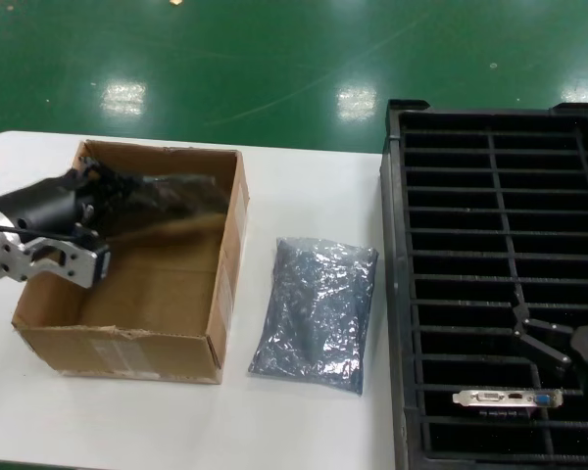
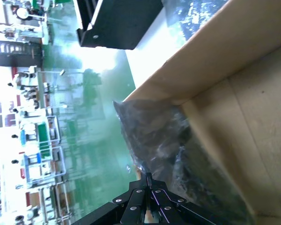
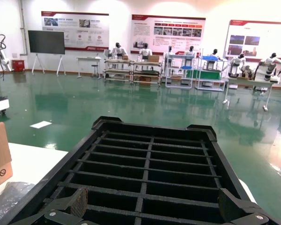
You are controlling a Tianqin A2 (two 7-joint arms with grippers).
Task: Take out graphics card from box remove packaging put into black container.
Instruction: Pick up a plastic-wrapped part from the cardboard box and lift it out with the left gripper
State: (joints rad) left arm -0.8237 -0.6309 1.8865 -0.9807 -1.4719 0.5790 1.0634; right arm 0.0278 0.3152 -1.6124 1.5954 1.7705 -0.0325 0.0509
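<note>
My left gripper [image 1: 96,184] is inside the brown cardboard box [image 1: 230,245], shut on the edge of the crinkly grey packaging [image 1: 162,196], which is raised off the box floor. In the left wrist view the closed fingertips [image 2: 148,177] pinch the bag [image 2: 159,140]; a dark shape shows dimly inside it. A second grey bag [image 1: 318,313] lies flat on the white table. One bare graphics card [image 1: 508,399] with a silver bracket stands in a near slot of the black container [image 1: 490,196]. My right gripper [image 1: 534,328] hovers open over the container [image 3: 145,159], nothing between its pads [image 3: 79,202].
The white table [image 1: 304,186] carries the box at left, the loose bag in the middle and the crate at right. Green floor lies beyond the table's far edge. The crate's ribs [image 3: 150,164] form many narrow slots.
</note>
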